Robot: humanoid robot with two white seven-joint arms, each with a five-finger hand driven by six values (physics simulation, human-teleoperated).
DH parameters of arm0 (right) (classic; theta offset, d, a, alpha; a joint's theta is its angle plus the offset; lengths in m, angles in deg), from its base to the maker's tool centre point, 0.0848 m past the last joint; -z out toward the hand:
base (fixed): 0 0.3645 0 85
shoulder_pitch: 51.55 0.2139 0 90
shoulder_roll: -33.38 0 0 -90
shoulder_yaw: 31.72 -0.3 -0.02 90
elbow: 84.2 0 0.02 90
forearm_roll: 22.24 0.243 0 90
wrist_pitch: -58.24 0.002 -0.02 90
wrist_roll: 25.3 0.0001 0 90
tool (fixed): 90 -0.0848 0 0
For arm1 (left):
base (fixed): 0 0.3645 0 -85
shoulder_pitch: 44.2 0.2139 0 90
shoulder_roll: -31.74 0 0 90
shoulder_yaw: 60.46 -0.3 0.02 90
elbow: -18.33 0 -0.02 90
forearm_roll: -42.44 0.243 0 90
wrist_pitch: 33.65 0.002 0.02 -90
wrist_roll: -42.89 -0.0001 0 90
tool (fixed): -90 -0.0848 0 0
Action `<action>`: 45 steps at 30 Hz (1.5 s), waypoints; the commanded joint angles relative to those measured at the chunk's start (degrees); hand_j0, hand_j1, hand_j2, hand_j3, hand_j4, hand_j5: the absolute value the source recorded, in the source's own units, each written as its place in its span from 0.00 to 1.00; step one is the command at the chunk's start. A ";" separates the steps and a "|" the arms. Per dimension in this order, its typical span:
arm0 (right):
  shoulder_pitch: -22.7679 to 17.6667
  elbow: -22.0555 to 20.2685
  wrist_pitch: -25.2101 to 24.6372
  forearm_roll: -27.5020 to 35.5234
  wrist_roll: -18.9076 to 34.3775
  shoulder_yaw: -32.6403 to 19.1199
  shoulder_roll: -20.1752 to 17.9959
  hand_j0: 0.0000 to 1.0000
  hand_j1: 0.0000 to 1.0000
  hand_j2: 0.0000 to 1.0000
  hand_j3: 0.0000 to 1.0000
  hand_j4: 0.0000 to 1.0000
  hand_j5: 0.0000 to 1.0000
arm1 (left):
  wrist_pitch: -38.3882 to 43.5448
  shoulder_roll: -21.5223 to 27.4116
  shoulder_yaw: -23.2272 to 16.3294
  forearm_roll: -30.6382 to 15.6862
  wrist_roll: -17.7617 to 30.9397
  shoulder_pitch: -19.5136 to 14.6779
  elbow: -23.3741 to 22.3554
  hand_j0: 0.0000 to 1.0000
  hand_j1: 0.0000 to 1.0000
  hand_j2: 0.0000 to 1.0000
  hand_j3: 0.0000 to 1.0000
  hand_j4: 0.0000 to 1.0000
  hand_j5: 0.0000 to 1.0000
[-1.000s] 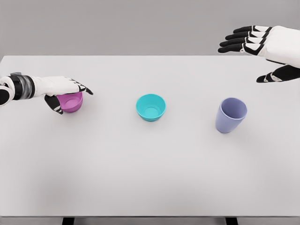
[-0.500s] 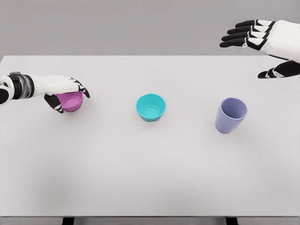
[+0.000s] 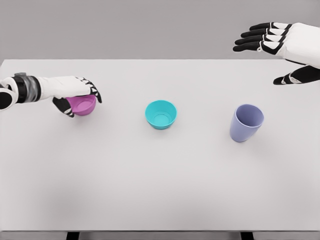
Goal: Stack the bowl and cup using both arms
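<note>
From the head camera I see a plain white tabletop [image 3: 150, 180] carrying three small vessels in a loose row across its middle. My left hand [image 3: 75, 95] reaches in from the left edge and has its fingers curled over the rim of a small round magenta plastic bowl [image 3: 84, 105], thumb on the near side, so it is gripping that bowl close to the left edge of the surface. A round teal plastic bowl [image 3: 161, 114] sits upright at the centre, well apart from the hand. A tall lavender plastic cup [image 3: 246, 123] stands toward the right edge, tilted slightly in this view. My right hand [image 3: 287, 50] hangs above the far right corner, fingers spread wide and holding nothing.
</note>
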State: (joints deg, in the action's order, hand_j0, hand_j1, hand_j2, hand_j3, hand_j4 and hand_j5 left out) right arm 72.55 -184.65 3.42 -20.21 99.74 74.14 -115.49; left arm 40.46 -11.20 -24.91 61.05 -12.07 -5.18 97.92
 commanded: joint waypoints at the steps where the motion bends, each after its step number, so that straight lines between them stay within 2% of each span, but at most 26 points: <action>1: 0.00 0.00 -0.18 0.34 -0.03 -0.04 -0.01 1.00 1.00 1.00 1.00 1.00 1.00 | 0.07 0.04 0.13 -0.15 -0.03 0.00 1.01 0.74 0.74 0.74 0.74 0.74 0.74; 14: 0.00 0.00 -0.18 0.34 -0.03 0.13 1.83 1.00 1.00 1.00 1.00 1.00 1.00 | 0.16 -0.13 0.13 -0.15 -0.03 -0.97 7.86 0.73 0.73 0.73 0.73 0.73 0.73; 24: -0.09 0.00 -0.18 0.34 -0.03 0.22 1.48 1.00 1.00 1.00 1.00 1.00 1.00 | 0.07 -0.75 0.13 0.11 -0.03 -1.41 9.09 0.73 0.73 0.73 0.73 0.73 0.73; 45: -0.18 0.00 -0.18 0.34 -0.03 0.57 1.83 1.00 1.00 1.00 1.00 1.00 1.00 | 0.07 -5.23 0.13 0.64 -0.03 -1.41 9.09 0.73 0.73 0.73 0.73 0.73 0.73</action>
State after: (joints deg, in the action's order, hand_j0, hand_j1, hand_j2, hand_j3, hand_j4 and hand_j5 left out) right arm 72.37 -184.65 3.42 -20.22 99.73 74.69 -113.64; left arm 40.46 -16.16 -24.82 61.80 -12.07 -6.59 107.04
